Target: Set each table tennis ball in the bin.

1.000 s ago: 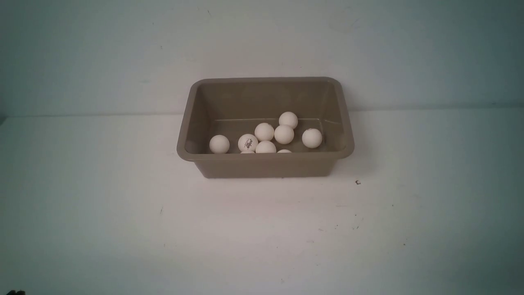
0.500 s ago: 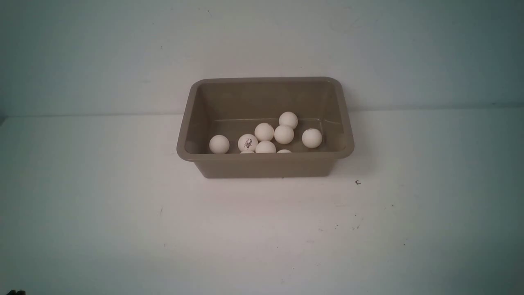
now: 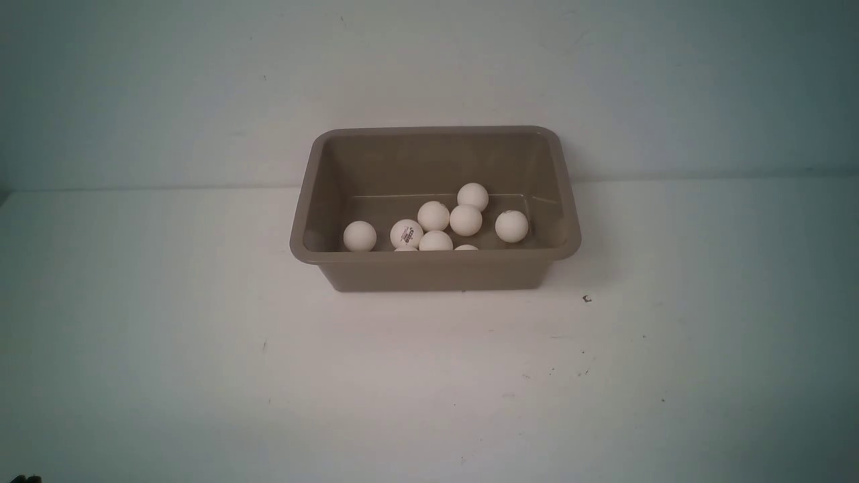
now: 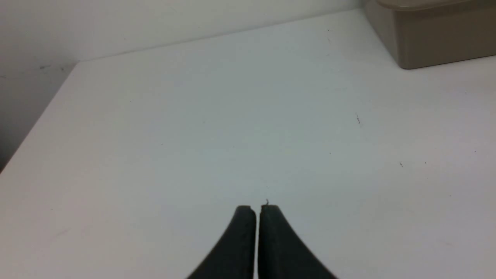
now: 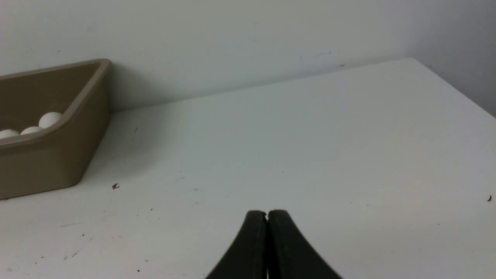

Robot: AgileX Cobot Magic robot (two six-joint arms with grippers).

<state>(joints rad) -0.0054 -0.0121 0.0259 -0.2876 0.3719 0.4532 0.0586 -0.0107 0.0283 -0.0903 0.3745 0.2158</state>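
A brown bin (image 3: 435,268) sits at the back of a white table (image 3: 201,349), against the wall. White table tennis balls (image 3: 466,220) lie clustered on its floor; none shows on the table outside it. The left gripper (image 4: 257,209) and right gripper (image 5: 267,214) hover low over bare table on either side, each pinched together and empty. The job looks finished. The main risk is a stray arm nudging the bin.
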